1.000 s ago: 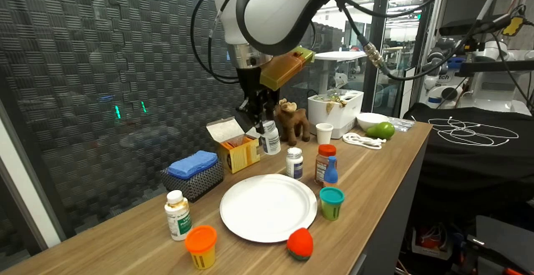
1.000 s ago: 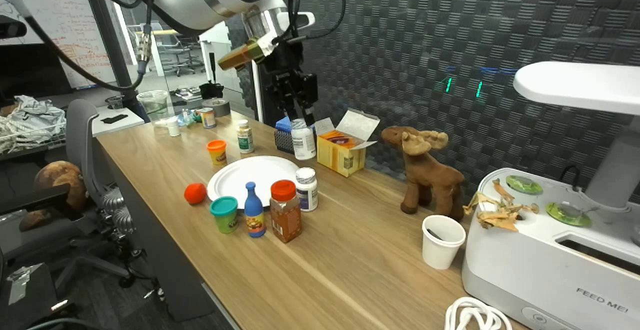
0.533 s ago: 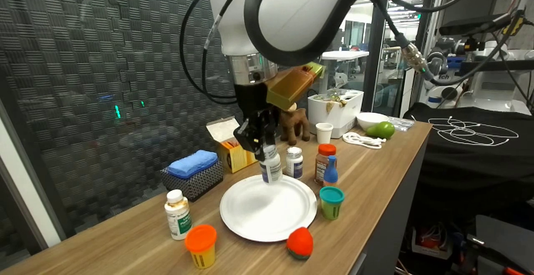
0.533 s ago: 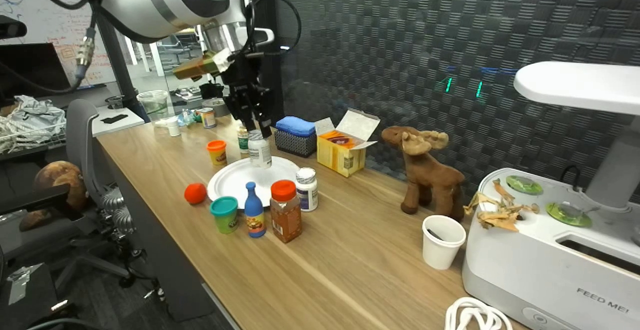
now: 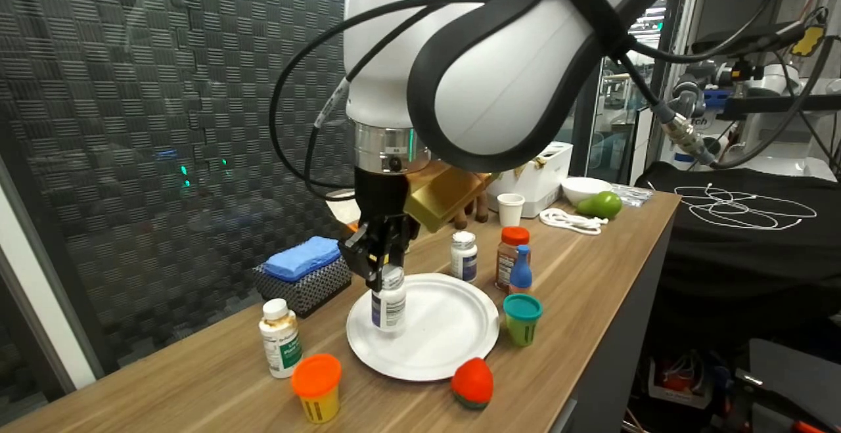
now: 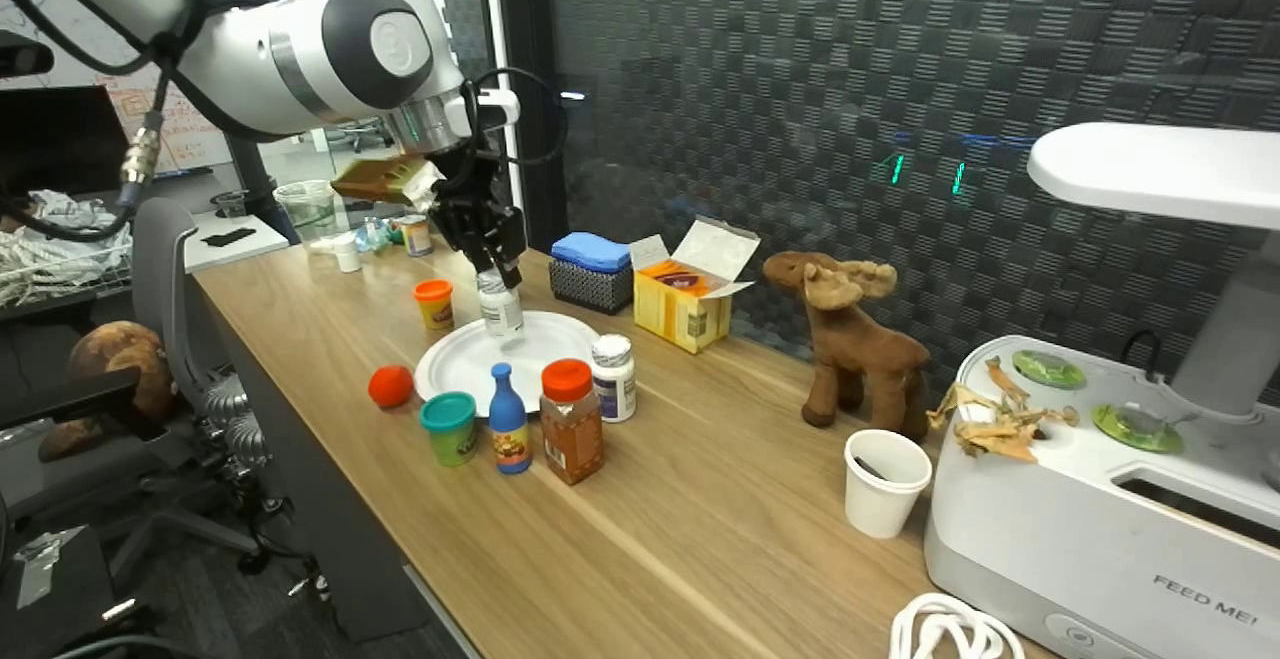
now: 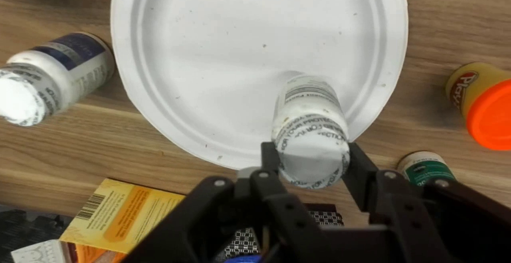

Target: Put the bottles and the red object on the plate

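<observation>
Wood-grained desk (image 6: 720, 499), your hand (image 7: 313, 157) gripping a white bottle (image 7: 310, 125) by its top, over the plate (image 7: 239, 55), red object (image 5: 472, 382) nearby

White arm (image 5: 502, 85); black end effector (image 7: 314, 155)

Plate (image 7: 223, 27), matt white, paper-like, smooth-faced with a moulded rim; white bottle (image 7: 311, 105), smooth plastic, printed film about its top; red-lidded jar (image 6: 572, 427), clear plastic, glossy; green tub (image 6: 452, 433), smooth plastic; red object (image 6: 390, 386), matt. Tabletop (image 6: 700, 519), wood-grained, smooth, with a faint sheen; yellow box (image 6: 683, 319), printed card; paper cup (image 6: 880, 501), plain matt; toy moose (image 6: 865, 349), plush cloth; blue cloth (image 6: 592, 252), rough-faced. Arm collar (image 5: 387, 150), polished metal; wall panelling (image 6: 800, 69), dark, rough, in woven-look relief.
</observation>
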Action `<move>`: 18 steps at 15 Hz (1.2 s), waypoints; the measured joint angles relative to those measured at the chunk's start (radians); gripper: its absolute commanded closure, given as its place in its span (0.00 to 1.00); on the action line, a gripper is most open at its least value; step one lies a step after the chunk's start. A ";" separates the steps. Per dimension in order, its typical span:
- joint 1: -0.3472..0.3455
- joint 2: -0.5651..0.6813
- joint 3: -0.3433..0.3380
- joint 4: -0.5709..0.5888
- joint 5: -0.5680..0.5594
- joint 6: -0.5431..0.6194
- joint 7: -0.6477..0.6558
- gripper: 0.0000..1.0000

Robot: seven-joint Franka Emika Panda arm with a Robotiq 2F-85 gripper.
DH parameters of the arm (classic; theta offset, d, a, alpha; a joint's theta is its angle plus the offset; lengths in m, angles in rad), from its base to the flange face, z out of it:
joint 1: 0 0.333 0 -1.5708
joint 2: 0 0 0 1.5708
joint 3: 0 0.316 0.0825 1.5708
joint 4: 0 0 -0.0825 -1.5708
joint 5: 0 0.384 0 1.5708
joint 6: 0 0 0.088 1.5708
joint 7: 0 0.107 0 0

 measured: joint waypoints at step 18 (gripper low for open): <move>0.057 0.039 -0.116 0.051 -0.084 0.032 0.093 0.00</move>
